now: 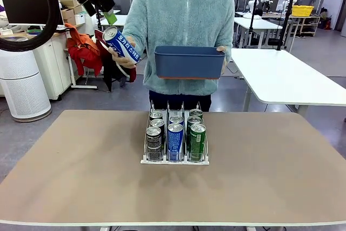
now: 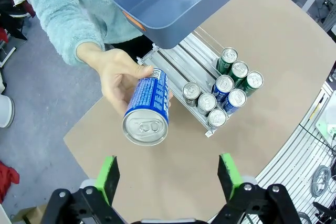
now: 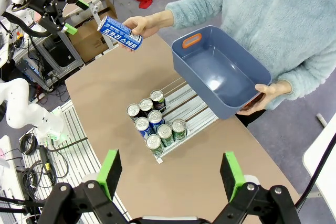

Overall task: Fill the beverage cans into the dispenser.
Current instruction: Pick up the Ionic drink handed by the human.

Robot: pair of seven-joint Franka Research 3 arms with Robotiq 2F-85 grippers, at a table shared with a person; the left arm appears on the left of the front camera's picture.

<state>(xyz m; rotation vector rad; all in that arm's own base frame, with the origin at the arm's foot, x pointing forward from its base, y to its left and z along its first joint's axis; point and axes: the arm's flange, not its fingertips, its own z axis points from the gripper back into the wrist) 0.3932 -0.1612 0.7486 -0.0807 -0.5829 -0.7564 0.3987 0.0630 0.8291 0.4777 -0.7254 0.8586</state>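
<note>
A person across the table holds a blue-and-white beverage can [image 1: 121, 44] out sideways in one hand, its silver top facing my left gripper [image 1: 101, 14]. That gripper hangs open high at the left, just short of the can [image 2: 147, 108], which lies beyond and between its fingers [image 2: 107, 177]. The dispenser [image 1: 175, 158] stands mid-table with several black, blue and green cans [image 1: 175, 140] upright at the front of its three lanes [image 2: 184, 61]. My right gripper [image 3: 170, 171] is open, high above the table, looking down on the dispenser [image 3: 194, 108].
The person's other hand holds an empty dark blue bin [image 1: 189, 61] above the far table edge, behind the dispenser. The tan tabletop [image 1: 81, 177] has bare room on both sides of the dispenser. White tables and shelving stand farther back.
</note>
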